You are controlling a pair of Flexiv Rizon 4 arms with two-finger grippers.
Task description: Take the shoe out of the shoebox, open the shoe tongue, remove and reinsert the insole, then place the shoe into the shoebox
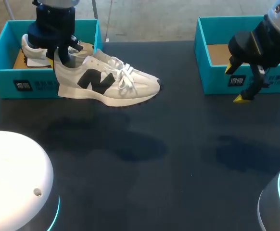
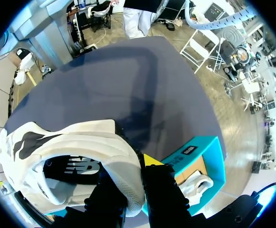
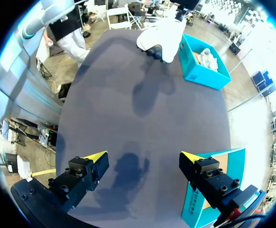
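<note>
Cannot make out from above the tips of the left gripper [image 1: 59, 57], sunk at the heel of the shoe [image 1: 106, 83], nor most of the second shoe [image 1: 31, 54] behind it in the left shoebox [image 1: 5, 72], with seemingly just one yellow fingertip [image 2: 151, 159] peeking out in the left wrist view and the right shoebox [image 1: 217, 79] cut off at the head view's edge.

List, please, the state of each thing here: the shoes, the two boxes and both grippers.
left gripper: shut on the shoe's heel rim.
shoe: held up off the table, upright, laced, out of the box.
second shoe: lying inside the left shoebox.
left shoebox: open, no lid on it.
right shoebox: open, no shoe seen in the part that shows.
right gripper: open, empty, above the table.
</note>
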